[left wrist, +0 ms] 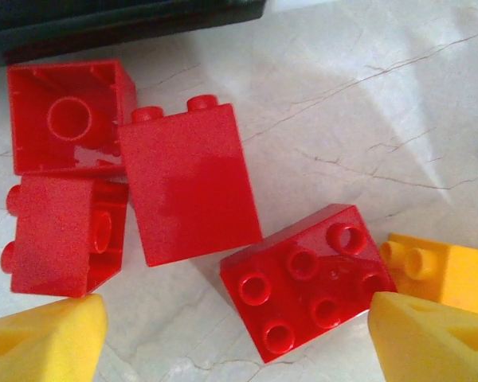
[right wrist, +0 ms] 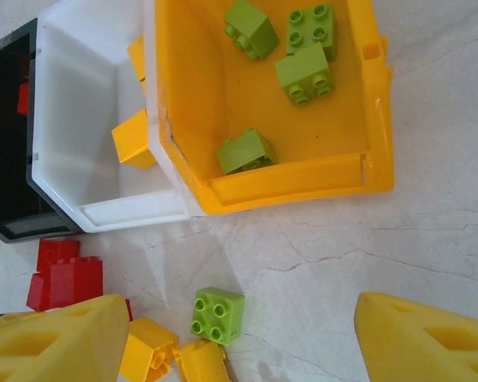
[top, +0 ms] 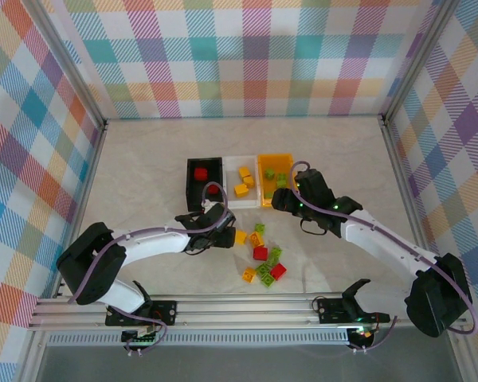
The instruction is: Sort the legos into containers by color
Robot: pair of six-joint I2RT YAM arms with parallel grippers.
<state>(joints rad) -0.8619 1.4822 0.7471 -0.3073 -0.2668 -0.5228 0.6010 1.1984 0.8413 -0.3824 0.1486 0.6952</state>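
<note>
Legos (top: pixel 260 253) look roughly half sorted. Reds lie in the black bin (top: pixel 193 195), yellows in the white bin (top: pixel 233 199), and four greens in the orange bin (right wrist: pixel 183 95). A mixed scatter of red, green and yellow is left on the table (top: pixel 143 175) just in front of the bins.

The left end effector (left wrist: pixel 239 338) hangs open over four red bricks (left wrist: pixel 187 187) beside the black bin. One lies between its fingers (left wrist: pixel 48 342), apparently untouched. The right end effector (right wrist: pixel 243 342) is also open and empty, above a green brick (right wrist: pixel 217 314).

Bricks are glossy hard plastic, blocky, with round studs and hollow undersides. The table resembles pale veined marble, and the fingers are matte yellow wedges.
</note>
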